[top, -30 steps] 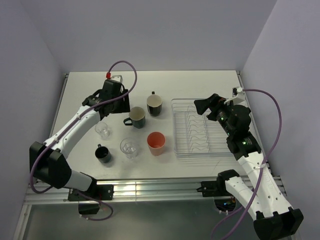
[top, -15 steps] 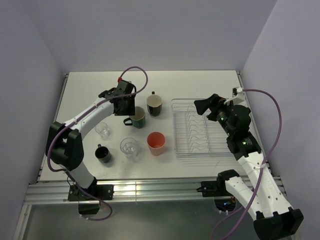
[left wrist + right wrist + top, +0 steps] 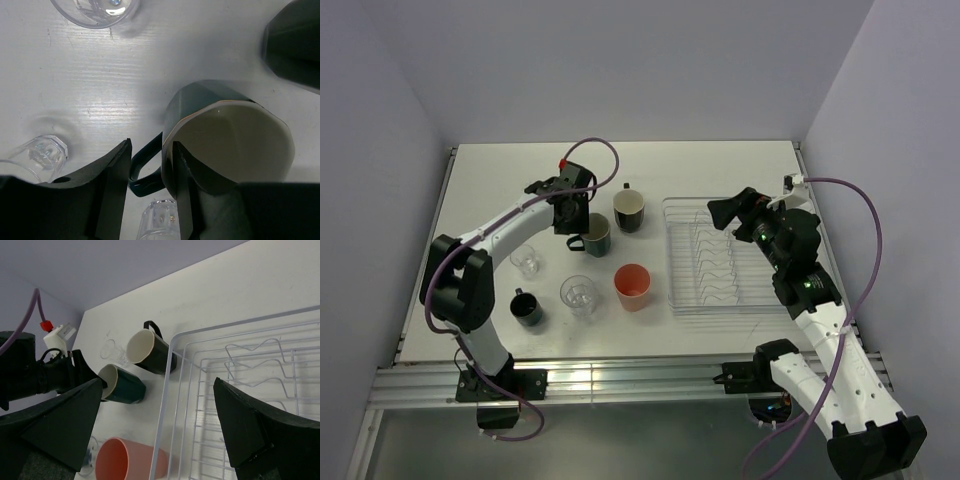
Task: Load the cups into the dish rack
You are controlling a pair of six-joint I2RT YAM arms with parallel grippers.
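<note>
Dark green handled mug (image 3: pixel 595 236) upright on white table (image 3: pixel 720 170), left of centre, just beside cream-lined dark mug (image 3: pixel 629 210).
Left tool (image 3: pixel 150 147) partly open, closing on green mug. Fingers straddle green mug's handle side: handle sits in gap, one finger at rim.
Right tool (image 3: pixel 723 212) spread wide, empty, hovering above far-left corner of clear wire-pronged dish rack (image 3: pixel 668 262).
Salmon-orange handleless cup (image 3: pixel 633 286) near rack's left edge.
Black mug (image 3: pixel 527 308) and two clear glass tumblers (image 3: pixel 579 294) on near-left of table.

Left gripper (image 3: pixel 570 218): shifted right and nearer; now at dark green mug (image 3: pixel 596 236), jaws straddling its handle (image 3: pixel 142 172).
</note>
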